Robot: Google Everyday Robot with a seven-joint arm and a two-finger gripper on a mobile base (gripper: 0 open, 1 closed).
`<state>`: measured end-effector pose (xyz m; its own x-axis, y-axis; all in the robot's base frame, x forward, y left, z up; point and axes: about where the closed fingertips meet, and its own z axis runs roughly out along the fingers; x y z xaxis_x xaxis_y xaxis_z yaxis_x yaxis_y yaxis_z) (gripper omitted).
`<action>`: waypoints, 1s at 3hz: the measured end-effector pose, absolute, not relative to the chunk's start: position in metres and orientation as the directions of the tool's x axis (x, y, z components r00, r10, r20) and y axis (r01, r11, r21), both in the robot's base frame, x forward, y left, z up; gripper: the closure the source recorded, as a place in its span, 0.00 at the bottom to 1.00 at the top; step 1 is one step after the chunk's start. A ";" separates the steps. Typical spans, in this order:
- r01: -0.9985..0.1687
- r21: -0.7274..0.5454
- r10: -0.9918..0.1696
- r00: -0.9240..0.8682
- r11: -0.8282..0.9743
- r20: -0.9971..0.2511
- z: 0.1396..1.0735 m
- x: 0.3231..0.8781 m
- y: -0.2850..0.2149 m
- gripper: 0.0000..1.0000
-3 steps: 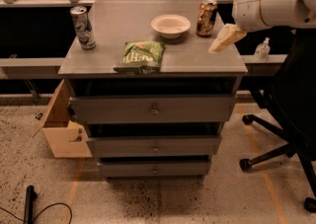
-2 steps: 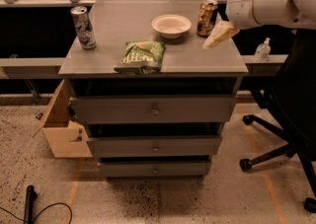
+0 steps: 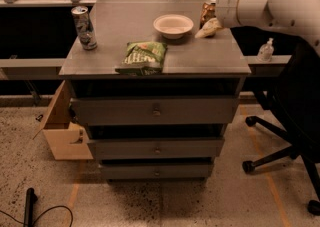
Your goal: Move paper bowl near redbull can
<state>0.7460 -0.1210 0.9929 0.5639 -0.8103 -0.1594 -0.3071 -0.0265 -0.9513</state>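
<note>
Gripper point(image 3: 208, 28) had crept left over the last 1 second and sat low just right of the paper bowl point(image 3: 173, 25), in front of a brown can point(image 3: 206, 9); its fingers were apart. I judged nothing grasped yet. The bowl stayed far-middle on the cabinet top point(image 3: 200, 56), well apart from the redbull can point(image 3: 84, 27) at the left edge.

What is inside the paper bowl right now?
Nothing visible: the paper bowl shows only its bare white inside, though its near wall hides a sliver. The gripper sits just beside it, outside the rim.
</note>
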 end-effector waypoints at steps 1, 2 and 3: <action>-0.308 -0.949 -0.830 0.545 -0.071 -0.115 0.964 0.775 -0.136 0.21; -0.327 -0.940 -0.838 0.536 -0.095 -0.102 0.940 0.798 -0.145 0.31; -0.347 -0.932 -0.832 0.544 -0.106 -0.108 0.920 0.817 -0.144 0.30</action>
